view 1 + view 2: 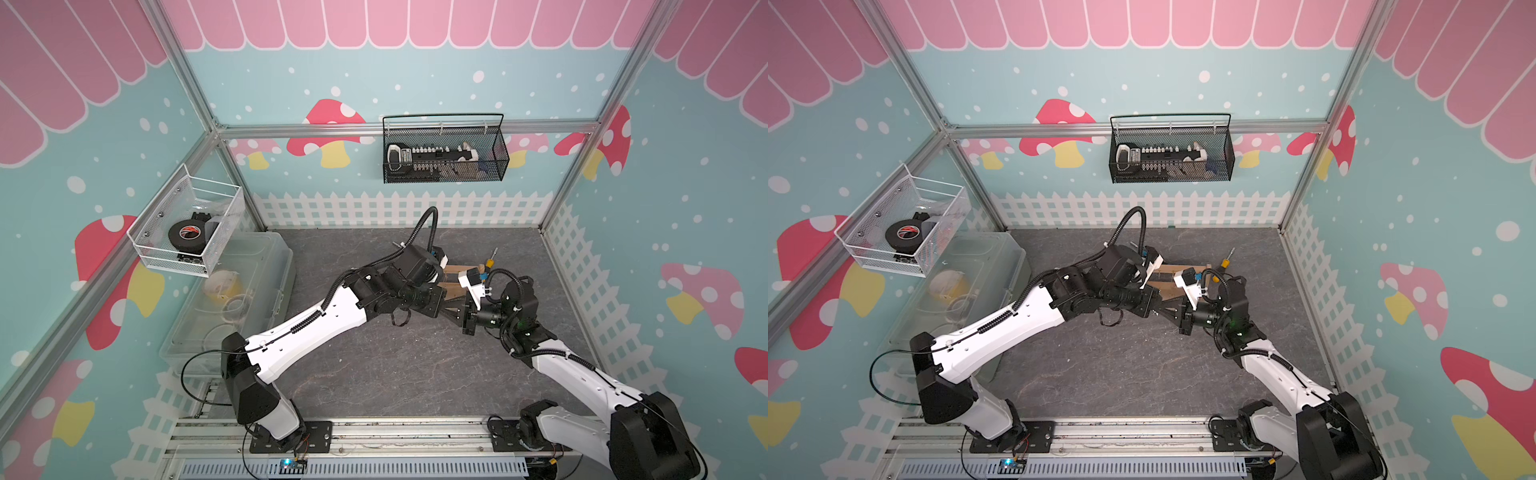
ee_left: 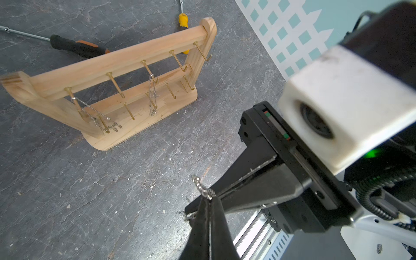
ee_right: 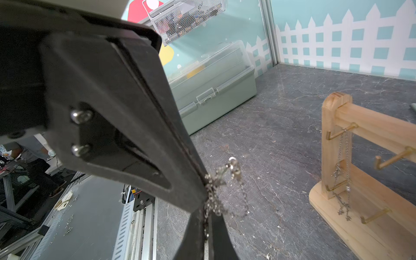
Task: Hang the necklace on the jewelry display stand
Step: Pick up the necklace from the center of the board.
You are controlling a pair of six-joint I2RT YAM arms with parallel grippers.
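The necklace (image 3: 216, 195), a thin silver chain, is bunched between both grippers well above the table. Its clasp (image 3: 233, 164) sticks up free. My left gripper (image 2: 209, 199) is shut on the necklace (image 2: 202, 188), and a short length pokes out past its tips. My right gripper (image 3: 207, 209) is shut on it too, with chain links running down between its jaws. In both top views the grippers meet tip to tip (image 1: 451, 311) (image 1: 1163, 311) just in front of the jewelry display stand (image 2: 126, 65) (image 3: 371, 126), which stands upright on the table, partly hidden by the arms (image 1: 453, 289).
Two other silver chains (image 2: 153, 94) (image 2: 92, 112) hang from the stand's gold pegs. Behind the stand lie a black-and-orange screwdriver (image 2: 76, 46) and a yellow-handled one (image 2: 182, 20). A clear plastic box (image 1: 232, 299) sits at the left wall, under a white mesh basket (image 1: 187, 232).
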